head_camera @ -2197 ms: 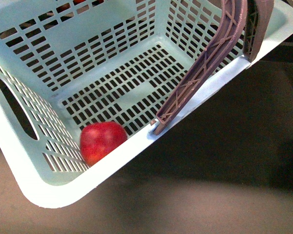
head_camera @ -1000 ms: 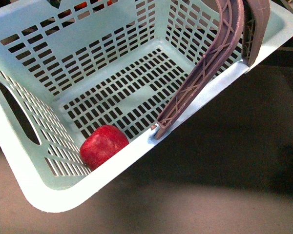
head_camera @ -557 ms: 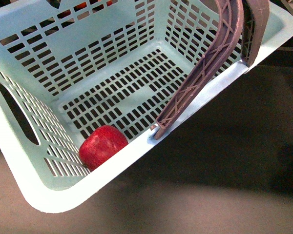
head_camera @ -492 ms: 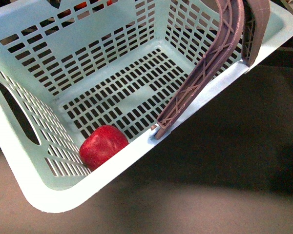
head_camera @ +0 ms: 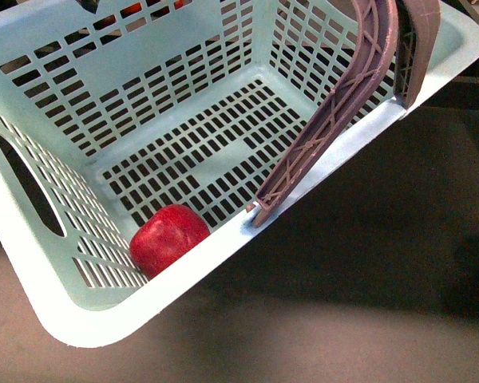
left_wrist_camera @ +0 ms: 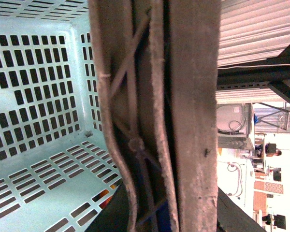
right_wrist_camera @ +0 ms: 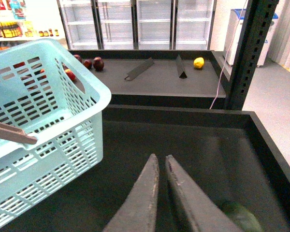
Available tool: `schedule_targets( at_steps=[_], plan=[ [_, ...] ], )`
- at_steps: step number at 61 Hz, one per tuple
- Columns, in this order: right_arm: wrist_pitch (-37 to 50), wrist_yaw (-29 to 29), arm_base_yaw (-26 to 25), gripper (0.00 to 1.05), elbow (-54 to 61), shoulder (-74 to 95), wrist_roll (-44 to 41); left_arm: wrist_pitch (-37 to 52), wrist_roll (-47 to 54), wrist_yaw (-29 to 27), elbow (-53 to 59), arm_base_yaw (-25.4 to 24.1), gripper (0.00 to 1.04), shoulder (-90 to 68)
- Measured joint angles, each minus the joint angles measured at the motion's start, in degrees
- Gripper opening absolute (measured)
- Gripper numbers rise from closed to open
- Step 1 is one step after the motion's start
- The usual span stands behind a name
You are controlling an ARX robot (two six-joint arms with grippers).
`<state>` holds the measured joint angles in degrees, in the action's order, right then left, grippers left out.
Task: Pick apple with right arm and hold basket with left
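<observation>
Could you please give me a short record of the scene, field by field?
apple: on the floor of the basket, in a near corner, touching the wall
basket: tilted, handles raised
right gripper: shut, empty, outside the basket, over a dark bin
left gripper: not discernible; handles fill its wrist view

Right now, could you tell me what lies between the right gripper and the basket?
Nothing: the right wrist view shows only bare dark floor between the right gripper and the basket.
</observation>
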<state>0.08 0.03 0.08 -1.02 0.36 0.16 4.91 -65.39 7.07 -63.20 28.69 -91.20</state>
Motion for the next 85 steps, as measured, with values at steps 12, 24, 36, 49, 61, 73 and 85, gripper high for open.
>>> schedule_targets(
  at_steps=[12,24,36,49,61,73,85],
  plan=[
    [0.0,0.0,0.0,0.6,0.0,-0.02,0.0,0.0,-0.02,0.0,0.0,0.0,0.17,0.0],
    [0.0,0.0,0.0,0.93,0.0,-0.02,0.02,0.0,-0.02,0.0,0.0,0.0,0.17,0.0],
    [0.0,0.0,0.0,0.96,0.0,-0.02,0.02,0.0,-0.02,0.0,0.0,0.0,0.17,0.0],
    [0.0,0.04,0.0,0.96,0.0,-0.04,0.02,-5.42,-2.73,-26.77,-2.12,1.33,0.17,0.0],
    [0.0,-0.02,0.0,0.96,0.0,-0.04,0.02,-3.67,-8.87,-26.47,-1.57,-5.42,0.17,0.2],
    [0.0,0.02,0.0,0.96,0.0,-0.04,0.02,-0.79,-16.94,-21.59,0.26,-12.17,0.17,-1.55],
    [0.0,0.0,0.0,0.96,0.0,-0.04,0.02,-0.07,-19.58,-17.53,0.26,-19.3,0.17,-7.93]
  ],
)
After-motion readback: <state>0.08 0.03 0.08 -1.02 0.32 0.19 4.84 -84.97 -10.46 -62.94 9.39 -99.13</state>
